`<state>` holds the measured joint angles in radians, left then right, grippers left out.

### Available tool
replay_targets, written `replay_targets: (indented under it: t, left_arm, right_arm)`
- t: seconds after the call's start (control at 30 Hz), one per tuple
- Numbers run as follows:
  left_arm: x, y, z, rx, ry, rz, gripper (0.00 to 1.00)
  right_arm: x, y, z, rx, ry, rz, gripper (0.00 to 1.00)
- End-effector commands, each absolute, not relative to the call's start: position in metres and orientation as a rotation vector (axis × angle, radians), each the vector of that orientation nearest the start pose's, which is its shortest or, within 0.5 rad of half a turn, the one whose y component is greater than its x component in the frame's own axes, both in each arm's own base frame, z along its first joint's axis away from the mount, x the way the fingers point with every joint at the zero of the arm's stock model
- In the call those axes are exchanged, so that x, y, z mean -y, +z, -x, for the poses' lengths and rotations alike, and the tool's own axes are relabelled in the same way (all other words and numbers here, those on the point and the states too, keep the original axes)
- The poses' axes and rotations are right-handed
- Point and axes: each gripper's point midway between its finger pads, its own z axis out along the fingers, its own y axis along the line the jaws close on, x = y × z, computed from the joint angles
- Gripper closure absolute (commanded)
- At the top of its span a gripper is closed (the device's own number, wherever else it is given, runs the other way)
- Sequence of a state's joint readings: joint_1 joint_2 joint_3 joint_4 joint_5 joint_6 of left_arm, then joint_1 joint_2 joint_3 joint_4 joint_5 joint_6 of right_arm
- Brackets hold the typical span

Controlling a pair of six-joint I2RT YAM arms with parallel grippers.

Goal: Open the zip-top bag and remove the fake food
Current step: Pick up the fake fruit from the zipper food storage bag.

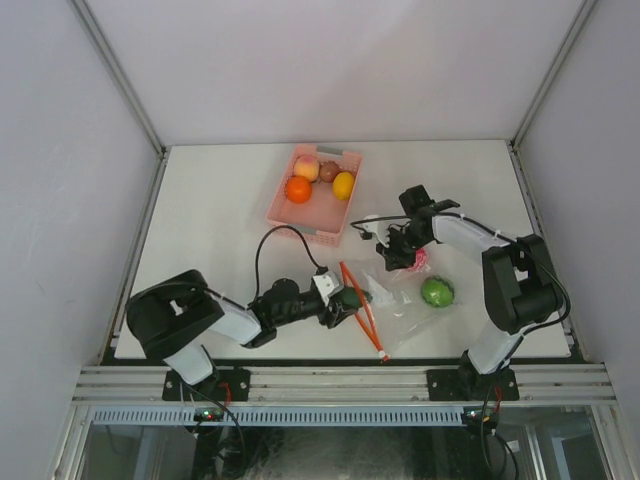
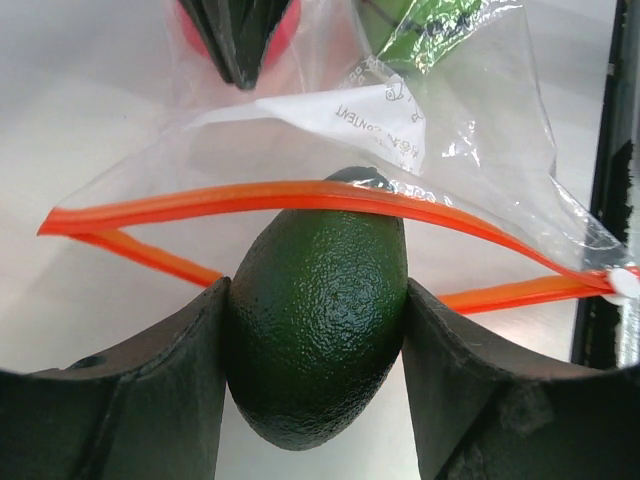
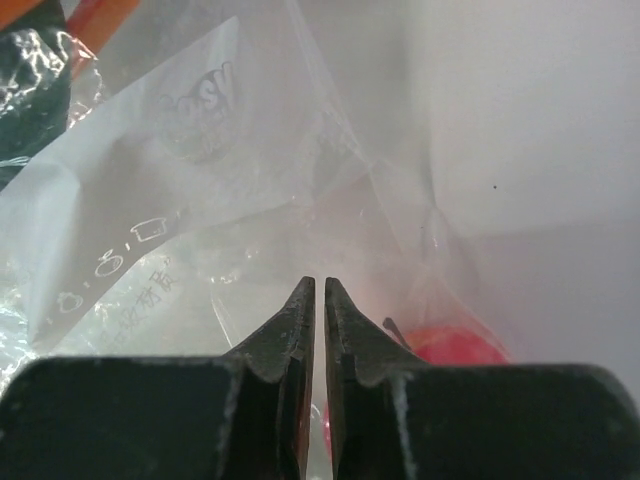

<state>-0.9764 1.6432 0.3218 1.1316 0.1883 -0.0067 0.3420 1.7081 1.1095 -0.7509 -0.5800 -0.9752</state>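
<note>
Left arm (image 1: 215, 320): folded at the near left corner, forearm stretched low to the right over the counter (image 1: 220, 200).
Left hand (image 1: 346, 299): held level, fingers (image 2: 150, 400) part-spread and pressed on both sides of a dark green fake food piece (image 2: 315, 350).
Right arm (image 1: 510, 285): elbow raised at the right edge, forearm reaching left and away.
Right hand (image 1: 400, 250): tipped downward, fingertips (image 3: 300, 320) all but meeting, with a hairline slit between them. Whether anything is pinched cannot be told.

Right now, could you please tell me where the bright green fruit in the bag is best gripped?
Probably across its round middle, since the bright green fruit looks ball-shaped with no handle. Come through the open mouth of the zip-top bag at the orange zipper, on the left arm's side; plastic covers it elsewhere.
</note>
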Motion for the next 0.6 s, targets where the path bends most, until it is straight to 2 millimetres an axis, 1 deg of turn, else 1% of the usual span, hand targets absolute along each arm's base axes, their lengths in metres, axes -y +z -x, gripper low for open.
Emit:
replay_targets:
  t: [0.0, 0.17, 0.3, 0.47, 0.57]
  left_arm:
    - [0.335, 0.059, -0.177, -1.762, -1.024, -0.965, 0.83]
    - [0.323, 0.059, -0.17, -1.965, -1.139, -0.894, 0.84]
    - [0.317, 0.063, -0.165, -2.103, -1.197, -0.842, 0.85]
    - [0.307, 0.069, -0.159, -2.199, -1.204, -0.794, 0.86]
    - [0.302, 0.077, -0.159, -2.23, -1.206, -0.72, 0.86]
  right_arm:
    - [-0.174, 0.071, -0.289, -1.999, 0.637, 1.663, 0.93]
    - [-0.173, 0.08, -0.29, -1.983, 0.641, 1.637, 0.92]
    - [-0.173, 0.091, -0.291, -1.954, 0.651, 1.612, 0.92]
    - [-0.173, 0.103, -0.288, -1.909, 0.673, 1.593, 0.9]
    - [-0.175, 0.11, -0.283, -1.868, 0.699, 1.6, 0.9]
